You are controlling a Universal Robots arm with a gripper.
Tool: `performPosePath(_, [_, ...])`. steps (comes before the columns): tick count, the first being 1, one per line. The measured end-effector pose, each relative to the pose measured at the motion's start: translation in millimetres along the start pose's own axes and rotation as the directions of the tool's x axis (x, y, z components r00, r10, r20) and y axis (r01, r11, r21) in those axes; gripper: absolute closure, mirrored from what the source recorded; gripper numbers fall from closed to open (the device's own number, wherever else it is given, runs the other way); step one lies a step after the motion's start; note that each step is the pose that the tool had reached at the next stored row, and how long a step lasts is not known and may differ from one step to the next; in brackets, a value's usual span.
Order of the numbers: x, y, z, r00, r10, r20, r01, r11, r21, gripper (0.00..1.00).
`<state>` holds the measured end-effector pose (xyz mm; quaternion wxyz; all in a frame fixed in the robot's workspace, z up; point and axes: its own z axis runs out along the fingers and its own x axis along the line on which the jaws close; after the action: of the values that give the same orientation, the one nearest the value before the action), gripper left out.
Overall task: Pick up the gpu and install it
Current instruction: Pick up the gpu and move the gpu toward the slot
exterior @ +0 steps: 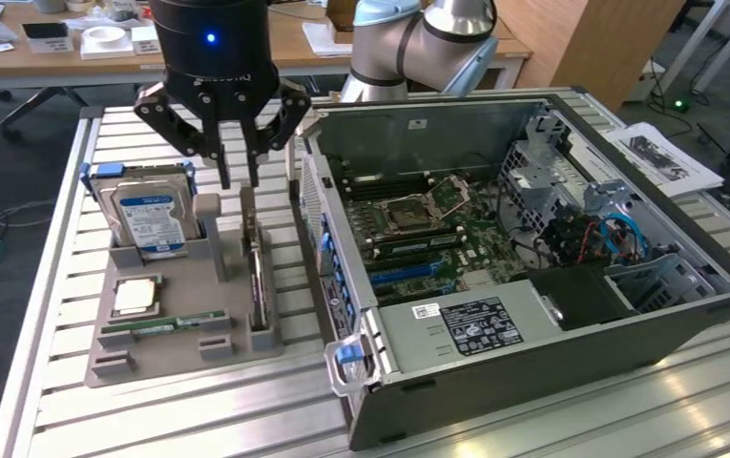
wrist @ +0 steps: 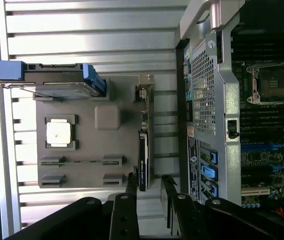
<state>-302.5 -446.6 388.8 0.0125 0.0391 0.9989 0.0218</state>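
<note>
Pincer a little spread above the graphics card, which stands in its tray beside the computer.

You see the pincer (exterior: 239,179) hanging over the grey tray (exterior: 167,358), its two fingers a little apart and pinching nothing. In the wrist view they stand one on each side of the line of the graphics card (wrist: 142,155). The card stands on its long edge in the tray's slot nearest to the open computer case (exterior: 569,367), not yet in the motherboard (exterior: 428,239). In the same tray you find an upright hard drive (exterior: 148,218) with a blue and white label, a processor chip (exterior: 135,297) lying flat and a green memory stick (exterior: 161,324). The writing on the drive's label and on the power supply (exterior: 479,326) label is too small to read. White letters at the motherboard's edge in the wrist view seem to say DELL.
</note>
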Motion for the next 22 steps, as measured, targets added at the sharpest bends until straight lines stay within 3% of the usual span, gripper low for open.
performPosePath(1, [0.0, 0.0, 0.0, 1.0, 0.0, 0.0, 0.0, 1.0, 0.0, 0.64])
performPosePath(11, [0.0, -0.1, 1.2, 1.0, 0.0, 0.0001, 0.0, 1.0, -0.0001, 0.64])
performPosePath(22, [0.5, -0.9, 20.3, 1.0, 0.0, 0.0, 0.0, 1.0, 0.0, 0.64])
